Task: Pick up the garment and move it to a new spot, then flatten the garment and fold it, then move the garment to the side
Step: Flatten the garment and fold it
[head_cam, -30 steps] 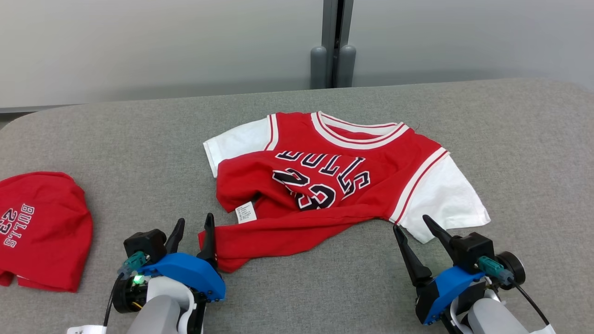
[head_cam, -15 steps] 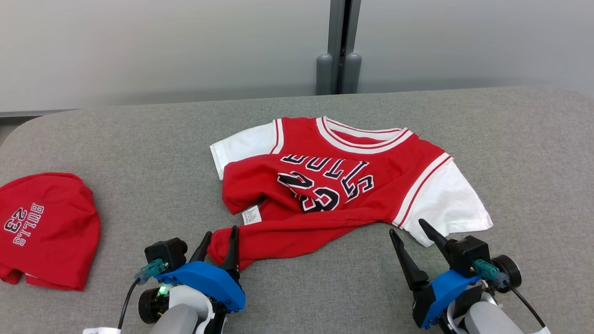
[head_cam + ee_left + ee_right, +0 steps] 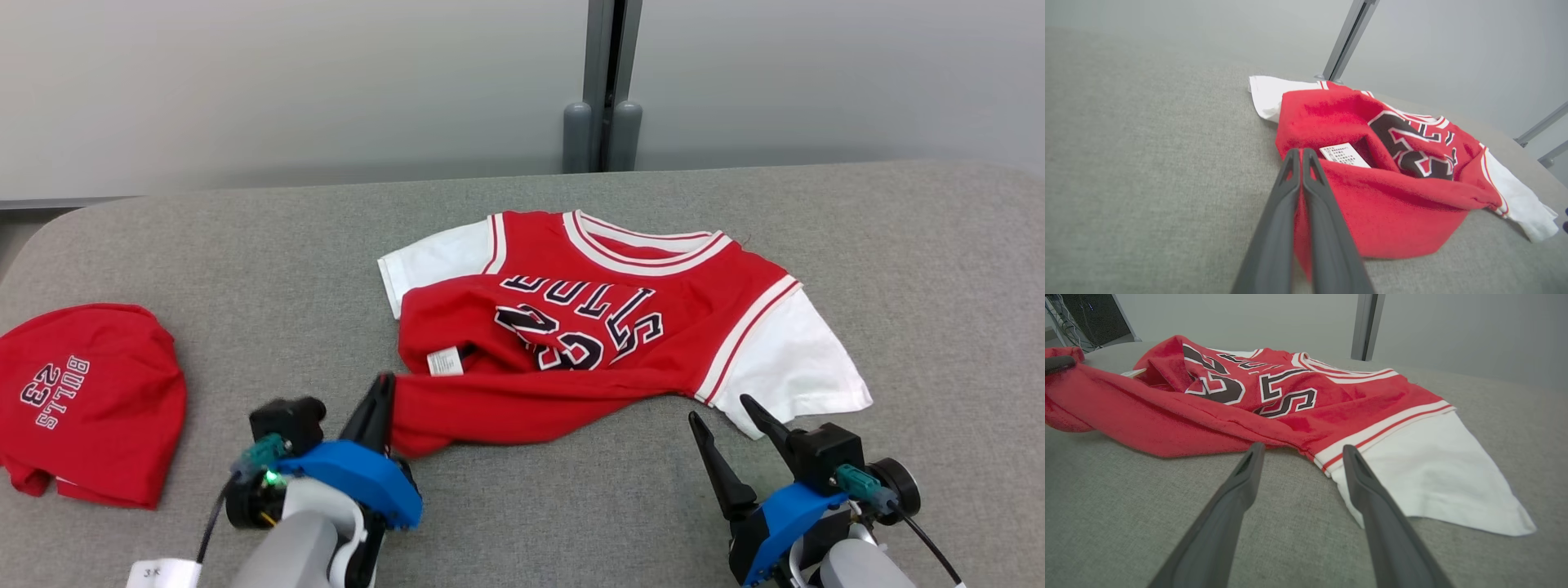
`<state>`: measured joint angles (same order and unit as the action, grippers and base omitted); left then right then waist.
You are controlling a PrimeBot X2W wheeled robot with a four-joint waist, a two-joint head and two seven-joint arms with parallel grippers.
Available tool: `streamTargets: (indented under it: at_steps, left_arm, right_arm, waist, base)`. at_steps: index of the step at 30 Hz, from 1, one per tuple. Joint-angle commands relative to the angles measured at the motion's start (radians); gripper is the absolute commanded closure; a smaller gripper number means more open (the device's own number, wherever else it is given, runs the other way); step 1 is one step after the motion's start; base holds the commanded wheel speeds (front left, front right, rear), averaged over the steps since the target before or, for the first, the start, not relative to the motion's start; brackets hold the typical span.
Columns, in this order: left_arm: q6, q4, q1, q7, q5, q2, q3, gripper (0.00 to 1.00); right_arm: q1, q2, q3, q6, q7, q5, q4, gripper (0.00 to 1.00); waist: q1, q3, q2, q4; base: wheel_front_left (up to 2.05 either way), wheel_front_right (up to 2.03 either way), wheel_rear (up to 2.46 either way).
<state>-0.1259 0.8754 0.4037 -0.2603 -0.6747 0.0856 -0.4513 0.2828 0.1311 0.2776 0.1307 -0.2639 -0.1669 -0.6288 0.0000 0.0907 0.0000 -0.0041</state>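
The garment [image 3: 604, 327] is a red basketball-style shirt with white sleeves and dark lettering, lying crumpled on the grey table [image 3: 245, 269], its lower hem bunched toward me. My left gripper [image 3: 382, 392] is shut on the garment's near-left hem corner; in the left wrist view the two fingers [image 3: 1286, 192] press together with red cloth [image 3: 1392, 204] pinched beside them. My right gripper [image 3: 727, 408] stands open just short of the right sleeve [image 3: 796, 359]; its fingers [image 3: 1241, 486] straddle the spot where the hem [image 3: 1298, 447] meets the white sleeve [image 3: 1437, 482], apart from the cloth.
A second red piece with lettering [image 3: 90, 400] lies folded at the table's left edge. A grey post [image 3: 604, 90] stands behind the table against a pale wall. Bare grey surface runs right of the garment and along the near edge.
My left gripper moved right to the hem corner and shut on it, pulling the corner taut. The head camera tilted, shifting the whole picture. The right gripper stayed open near the sleeve.
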Motion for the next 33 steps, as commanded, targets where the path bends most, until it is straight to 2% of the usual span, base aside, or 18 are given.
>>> streamTargets:
  at_steps: [1, 6, 9, 11, 12, 13, 17, 21, 23, 30, 33]
  left_arm:
    - [-0.007, -0.073, 0.025, -0.006, 0.041, 0.019, 0.029, 1.0]
    - [-0.007, -0.365, -0.045, -0.005, 0.209, 0.049, 0.043, 1.0]
    - [-0.007, -0.475, -0.101, -0.005, 0.247, 0.091, -0.048, 1.0]
    - [-0.004, -0.482, -0.159, -0.005, 0.24, 0.135, -0.132, 1.0]
    - [-0.004, -0.486, -0.181, -0.005, 0.221, 0.148, -0.176, 0.64]
    - [-0.004, -0.477, -0.199, -0.005, 0.197, 0.165, -0.216, 0.02]
    - [-0.004, -0.438, -0.258, -0.005, 0.088, 0.216, -0.287, 0.0]
    - [-0.004, -0.438, -0.296, -0.005, 0.058, 0.204, -0.184, 0.0]
    - [-0.004, -0.44, -0.3, -0.005, 0.075, 0.2, -0.153, 0.0]
    - [-0.003, -0.449, -0.295, -0.005, 0.178, 0.112, 0.046, 0.0]
    - [0.039, -0.437, -0.293, -0.005, 0.26, 0.072, 0.134, 0.0]
  right_arm:
    - [-0.008, -0.001, -0.006, 0.0, -0.001, 0.005, -0.001, 0.0]
    - [-0.01, -0.004, -0.014, 0.0, -0.001, 0.003, 0.003, 0.0]
    - [-0.012, -0.008, -0.012, 0.0, -0.001, 0.003, 0.001, 0.0]
    - [-0.012, -0.012, -0.009, 0.0, 0.0, 0.002, -0.001, 0.0]
    - [-0.012, -0.014, -0.007, 0.0, -0.001, 0.001, -0.003, 0.0]
    - [-0.012, -0.015, -0.005, 0.0, -0.001, -0.001, -0.004, 0.0]
    - [-0.018, -0.011, -0.007, 0.0, -0.001, -0.009, -0.004, 0.0]
    - [-0.03, -0.004, -0.018, 0.0, -0.001, -0.011, -0.004, 0.0]
    - [-0.03, -0.004, -0.02, 0.0, -0.001, -0.01, -0.004, 0.0]
    - [-0.021, -0.017, -0.057, 0.0, -0.001, 0.003, 0.006, 0.0]
    - [-0.022, -0.026, -0.083, 0.0, -0.001, 0.025, 0.019, 0.0]
  waist:
    - [0.0, 0.0, 0.0, 0.007]
    - [0.0, -0.005, 0.0, 0.022]
    - [0.0, -0.009, 0.0, 0.025]
    - [0.0, -0.013, 0.0, 0.024]
    - [0.0, -0.015, 0.0, 0.023]
    - [0.0, -0.017, 0.0, 0.022]
    - [0.0, -0.026, 0.0, 0.02]
    - [0.0, -0.037, 0.0, 0.029]
    - [0.0, -0.039, 0.0, 0.03]
    - [0.0, -0.052, 0.0, 0.027]
    - [0.0, -0.058, 0.0, 0.015]
  base:
    - [0.0, 0.0, 0.0]
    - [0.0, 0.0, 0.0]
    - [0.0, 0.0, 0.0]
    - [0.0, 0.0, 0.0]
    - [0.0, 0.0, 0.0]
    - [0.0, 0.0, 0.0]
    - [0.0, 0.0, 0.0]
    - [0.0, 0.0, 0.0]
    - [0.0, 0.0, 0.0]
    - [0.0, 0.0, 0.0]
    - [0.0, 0.0, 0.0]
